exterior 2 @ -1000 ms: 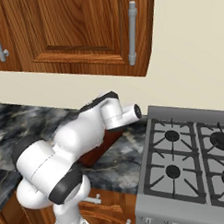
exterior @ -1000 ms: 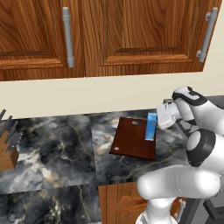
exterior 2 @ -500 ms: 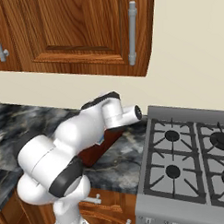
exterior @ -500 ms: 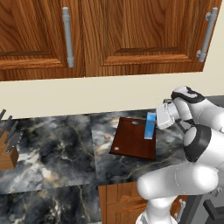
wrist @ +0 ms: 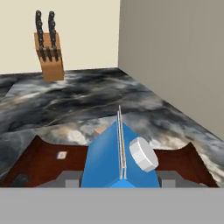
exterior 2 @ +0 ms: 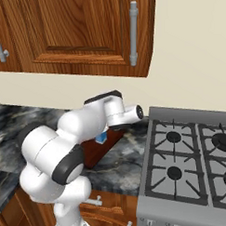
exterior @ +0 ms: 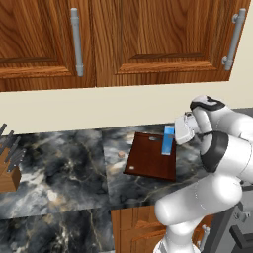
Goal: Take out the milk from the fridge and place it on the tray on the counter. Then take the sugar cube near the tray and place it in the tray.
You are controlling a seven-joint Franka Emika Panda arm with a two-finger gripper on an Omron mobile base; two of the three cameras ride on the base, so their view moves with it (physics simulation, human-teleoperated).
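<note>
Claw (exterior: 174, 136) gripping milk (exterior: 168, 140), over tray (exterior: 148, 163)

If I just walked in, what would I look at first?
Probably the blue milk, held by the tool over the right edge of the dark wooden tray on the marble counter. Next, the knife block standing at the counter's far left.

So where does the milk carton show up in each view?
Left base view: milk, right of centre, at the far right of the tray.
Right base view: a blue sliver under the arm.
Hand view: bottom centre.
Shared landmark: the tray.
</note>
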